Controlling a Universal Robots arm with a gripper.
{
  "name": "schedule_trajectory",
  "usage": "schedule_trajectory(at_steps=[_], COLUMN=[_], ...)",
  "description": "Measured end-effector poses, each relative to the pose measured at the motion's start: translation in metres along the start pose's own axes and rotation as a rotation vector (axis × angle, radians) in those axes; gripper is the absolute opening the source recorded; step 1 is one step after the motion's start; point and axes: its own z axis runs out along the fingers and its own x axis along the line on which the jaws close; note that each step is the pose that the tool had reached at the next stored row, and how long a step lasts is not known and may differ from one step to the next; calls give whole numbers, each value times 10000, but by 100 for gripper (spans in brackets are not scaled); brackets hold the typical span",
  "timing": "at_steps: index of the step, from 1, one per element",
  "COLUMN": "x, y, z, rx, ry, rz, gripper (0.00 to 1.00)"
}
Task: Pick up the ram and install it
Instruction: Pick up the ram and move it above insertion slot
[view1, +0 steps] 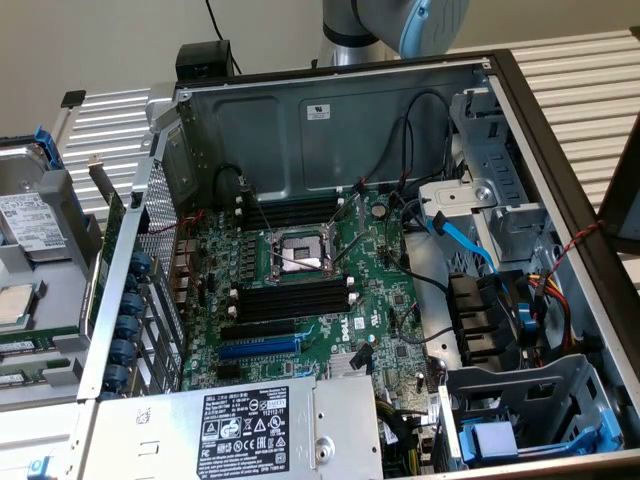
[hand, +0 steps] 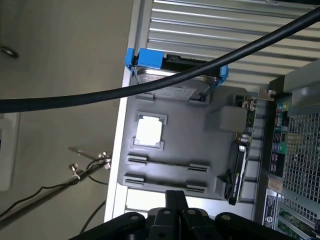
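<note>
The ram lies as a thin green stick in a grey tray at the exterior view's left, beside the open computer case. In the wrist view two narrow sticks rest edge-up in the holders of that tray. My gripper hangs above the tray's near edge, close to those sticks. Its black fingers are pressed together with nothing between them. Black memory slots with white end clips run across the green motherboard.
The tray also holds a hard drive in a blue carrier and a processor chip. A thick black cable crosses the wrist view. The case walls, a power supply and drive cages surround the board.
</note>
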Motion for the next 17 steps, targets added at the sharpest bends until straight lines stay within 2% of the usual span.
schedule_trajectory(at_steps=[17], x=[0], y=[-1], z=[13], rx=[5], ry=[181], rz=[-3090], gripper=[11])
